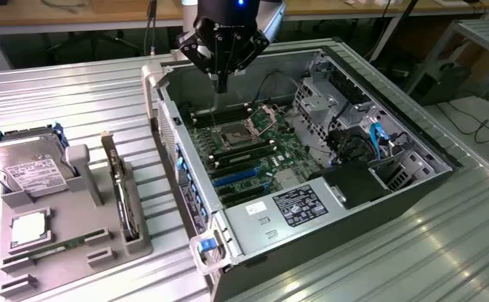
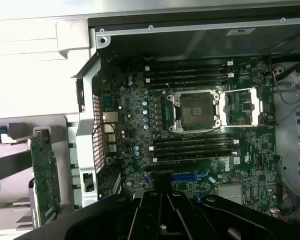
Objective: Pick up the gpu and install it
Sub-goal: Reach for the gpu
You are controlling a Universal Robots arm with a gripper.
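The gpu (image 1: 120,196) stands on its long edge in a slot of the grey holder tray (image 1: 76,251), at the exterior view's left of the computer case. In the wrist view the gpu (image 2: 44,175) shows as a green board with a pale bracket end, outside the case wall. My gripper (image 1: 220,85) hangs above the far end of the open case, fingers pointing down and shut with nothing between them. Seen from the wrist, the gripper (image 2: 161,194) is over the motherboard (image 2: 190,145), well apart from the gpu.
The open computer case (image 1: 357,72) lies on its side, with an empty CPU socket (image 2: 195,110) and blue slots (image 1: 237,179) on the board. The tray also carries a hard drive (image 1: 28,168), a CPU (image 1: 28,228) and a RAM stick (image 1: 56,245). Ribbed metal table (image 1: 76,94) all around.
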